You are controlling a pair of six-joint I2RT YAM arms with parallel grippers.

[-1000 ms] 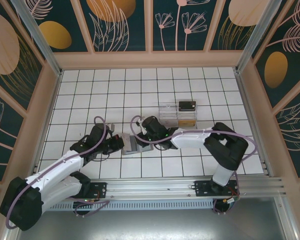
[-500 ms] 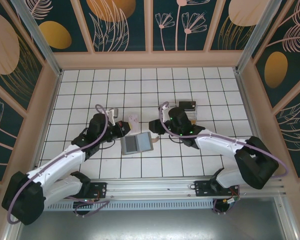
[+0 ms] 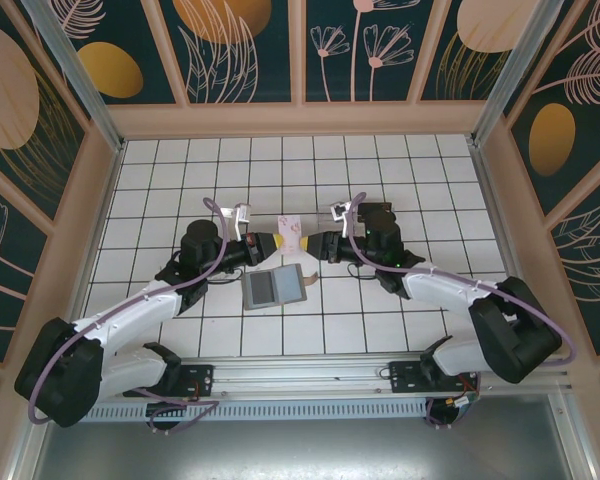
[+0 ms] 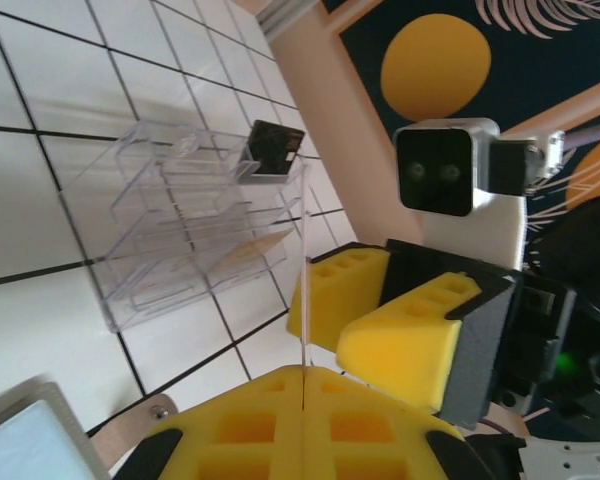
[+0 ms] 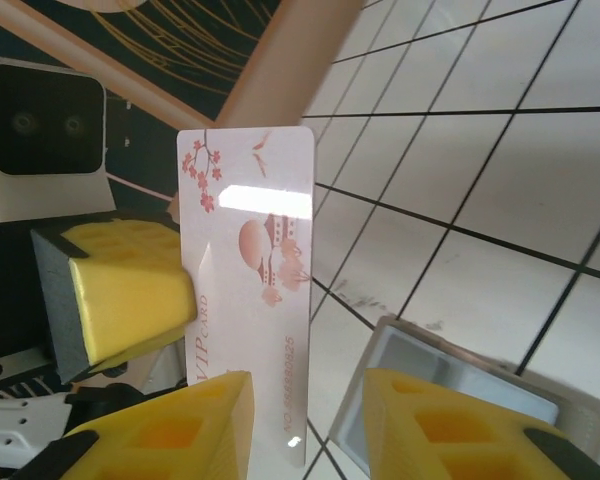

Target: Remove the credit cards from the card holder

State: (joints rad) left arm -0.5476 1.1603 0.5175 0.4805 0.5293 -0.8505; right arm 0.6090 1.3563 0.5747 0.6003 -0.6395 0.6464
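Note:
A white credit card (image 5: 248, 270) with pink print and the words VIP CARD stands upright above the floor. My left gripper (image 4: 305, 372) is shut on its edge, and the card (image 4: 306, 300) shows there edge-on. In the top view the left gripper (image 3: 268, 243) holds the card (image 3: 291, 231) out to the right. My right gripper (image 3: 312, 245) faces it, jaws open, with the card beside one yellow finger (image 5: 180, 425) and well apart from the other. The grey card holder (image 3: 274, 286) lies open on the tiles just below both grippers, and its corner (image 5: 435, 385) shows under the right gripper (image 5: 305, 390).
A clear plastic tray (image 4: 170, 235) stands behind the grippers with a dark card (image 4: 273, 148) upright in it. Wooden walls ring the white tiled floor (image 3: 180, 180). The arms' bases sit on the rail (image 3: 310, 375) at the near edge.
The left gripper lifted the card off the card holder and carried it up and to the right. The right gripper left the holder, opened wider and now faces the card.

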